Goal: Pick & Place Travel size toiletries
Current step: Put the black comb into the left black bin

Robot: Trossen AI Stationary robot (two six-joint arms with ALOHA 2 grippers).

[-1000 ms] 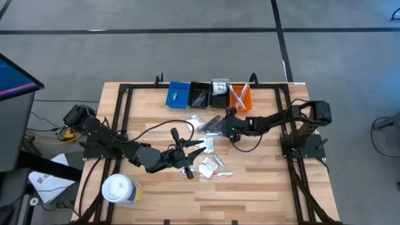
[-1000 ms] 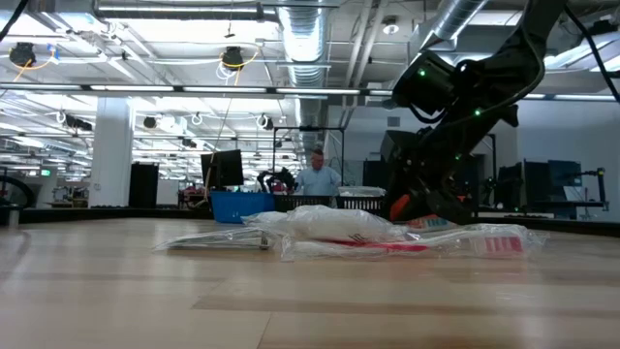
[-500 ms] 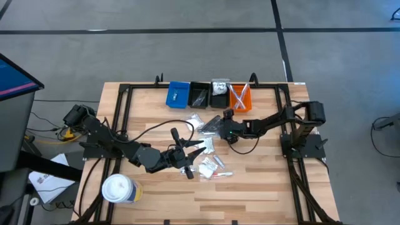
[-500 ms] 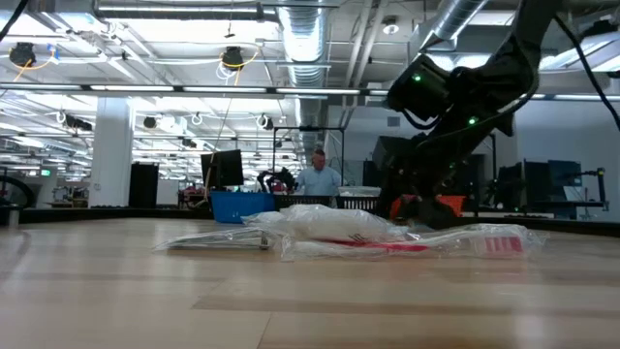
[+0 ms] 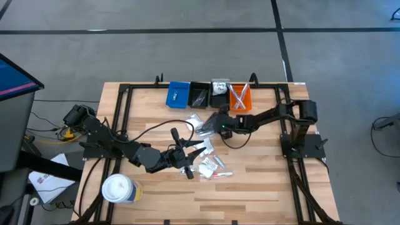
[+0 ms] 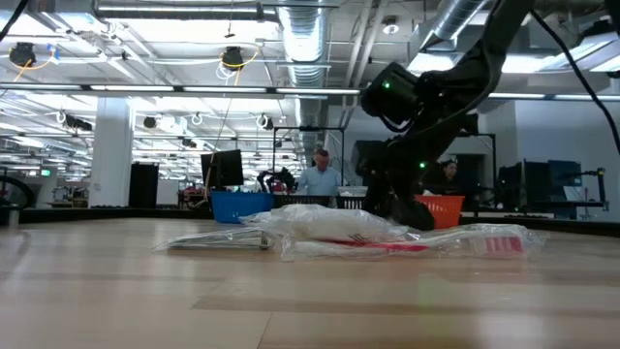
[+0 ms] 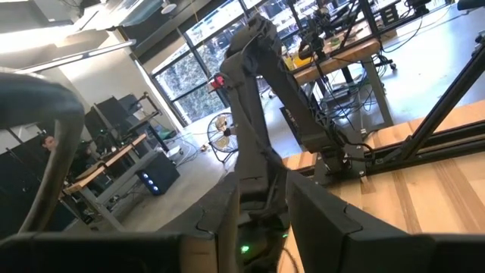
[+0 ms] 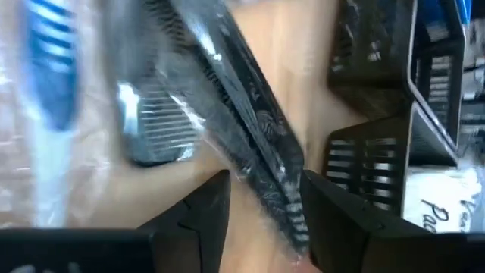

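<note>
**Right gripper over a black comb beside the bins**

Nearest the front edge, a large white tub (image 5: 119, 189) with a yellow label stands at the table's (image 5: 262, 187) left corner. Just beyond it the left gripper (image 5: 187, 157) is held high over the middle of the table, fingers part open with nothing seen between them, its tips just left of a few clear sachets (image 5: 210, 165) and a red and white stick (image 5: 219, 175). In the low view this wrapped pile (image 6: 339, 233) lies flat on the wood.

Farther back, the right gripper (image 5: 217, 125) reaches in from the right over more scattered toiletries (image 5: 201, 127). Its wrist view shows 2 dark fingers (image 8: 198, 216) set narrowly apart on either side of a wrapped black comb (image 8: 250, 163); whether they touch it is hard to tell in the blur. A blue-and-white stick (image 8: 54, 91) lies near.

Along the far edge stand 4 bins: blue (image 5: 178, 95), 2 black (image 5: 200, 95), orange (image 5: 240, 97).
</note>
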